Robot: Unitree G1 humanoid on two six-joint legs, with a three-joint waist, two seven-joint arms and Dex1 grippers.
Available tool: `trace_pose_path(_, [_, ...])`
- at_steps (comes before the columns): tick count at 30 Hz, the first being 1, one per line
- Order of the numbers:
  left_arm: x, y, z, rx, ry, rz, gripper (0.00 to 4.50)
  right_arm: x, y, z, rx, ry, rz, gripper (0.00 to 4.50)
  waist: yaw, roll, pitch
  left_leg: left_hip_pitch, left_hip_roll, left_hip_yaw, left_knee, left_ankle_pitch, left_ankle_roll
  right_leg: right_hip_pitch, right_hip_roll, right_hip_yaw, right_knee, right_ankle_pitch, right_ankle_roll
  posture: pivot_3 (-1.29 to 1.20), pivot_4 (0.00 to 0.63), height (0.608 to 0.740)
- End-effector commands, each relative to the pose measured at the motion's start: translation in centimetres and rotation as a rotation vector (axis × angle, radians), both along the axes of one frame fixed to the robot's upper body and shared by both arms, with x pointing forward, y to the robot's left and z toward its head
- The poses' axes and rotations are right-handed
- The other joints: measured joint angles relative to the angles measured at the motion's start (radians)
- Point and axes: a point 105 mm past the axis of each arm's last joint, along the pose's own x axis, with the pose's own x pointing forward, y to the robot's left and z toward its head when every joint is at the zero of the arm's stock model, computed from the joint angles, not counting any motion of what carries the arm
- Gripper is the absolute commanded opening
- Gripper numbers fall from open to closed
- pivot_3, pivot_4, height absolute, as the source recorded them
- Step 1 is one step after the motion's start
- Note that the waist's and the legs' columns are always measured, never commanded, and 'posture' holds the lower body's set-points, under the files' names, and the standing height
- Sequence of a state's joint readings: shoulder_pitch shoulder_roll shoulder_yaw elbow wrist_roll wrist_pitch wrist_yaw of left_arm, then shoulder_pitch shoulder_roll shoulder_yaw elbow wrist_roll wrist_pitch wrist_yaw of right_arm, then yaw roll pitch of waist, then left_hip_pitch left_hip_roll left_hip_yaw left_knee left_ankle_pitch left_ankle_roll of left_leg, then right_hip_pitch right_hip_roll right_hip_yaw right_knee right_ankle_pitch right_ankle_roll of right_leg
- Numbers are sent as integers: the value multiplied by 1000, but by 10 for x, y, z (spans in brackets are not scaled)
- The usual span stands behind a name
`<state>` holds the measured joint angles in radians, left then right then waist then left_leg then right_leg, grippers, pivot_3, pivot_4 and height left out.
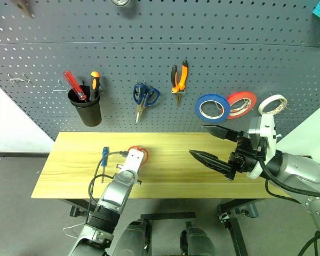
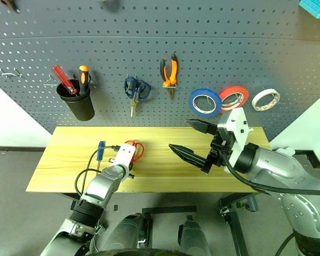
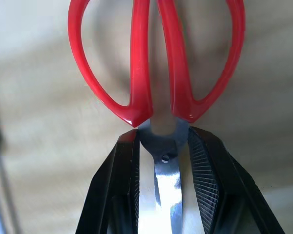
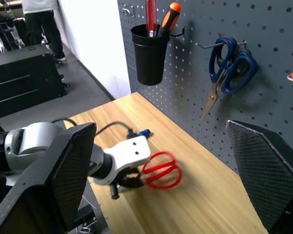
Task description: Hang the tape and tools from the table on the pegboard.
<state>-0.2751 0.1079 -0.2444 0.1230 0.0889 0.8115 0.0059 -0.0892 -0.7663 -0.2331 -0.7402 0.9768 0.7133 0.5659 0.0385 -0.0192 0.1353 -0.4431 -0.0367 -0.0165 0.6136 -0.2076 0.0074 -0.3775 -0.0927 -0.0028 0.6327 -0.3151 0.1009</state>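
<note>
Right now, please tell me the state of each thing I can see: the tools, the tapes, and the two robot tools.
Red scissors: blades shut, held by the left tool.
Left tool: shut on the red scissors' blades.
Right tool: open, empty, above the table.
Blue screwdriver: lying on the table.
Blue tape: hanging on the pegboard.
Pliers: hanging, handles up.
Blue scissors: hanging, shut.

Workshop: tool-hung pegboard (image 1: 149,42), wooden table (image 1: 170,176)
</note>
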Motion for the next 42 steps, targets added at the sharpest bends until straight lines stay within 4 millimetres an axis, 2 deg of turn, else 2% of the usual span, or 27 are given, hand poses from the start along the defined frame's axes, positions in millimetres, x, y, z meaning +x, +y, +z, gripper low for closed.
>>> trace_pose_path(1, [3,-15,17,-3,-106,-76,1100,-1,3,7,8,-38,12,4500,-1,0,0,0,0,0,0,0,0,0,0,0,0,0,0,-39,135,740])
trace_pose_path(11, [-1,-21,37,48,-249,-209,1100,0,2,6,2,-41,7,4500,-1,1,0,0,0,0,1,0,1,0,0,0,0,0,0,-37,132,740])
trace_pose_path(21, [-4,-30,93,106,-626,-356,1100,1,1,7,1,-46,4,4500,-1,1,0,0,-1,0,1,-1,1,1,0,0,0,0,1,-32,129,740])
trace_pose_path(30, [-16,-35,129,84,-900,-398,1100,4,1,6,0,-49,2,4500,0,1,0,1,-1,0,2,-1,2,2,0,0,0,1,3,-27,126,740])
trace_pose_path(35, [-22,-18,147,98,-1017,-339,1100,5,-1,6,-2,-49,-1,4500,-1,1,0,1,-1,1,3,0,2,2,0,0,1,3,5,-21,125,740])
trace_pose_path(38, [-17,-3,154,111,-1045,-262,1100,5,-1,5,-2,-49,0,4500,0,2,0,1,-1,1,5,0,2,2,1,0,2,3,5,-19,123,740])
trace_pose_path(42, [-10,2,161,123,-1070,-234,1100,5,-1,5,-3,-49,2,4500,2,2,0,1,-1,1,9,-1,2,4,1,-1,4,3,6,-22,123,740])
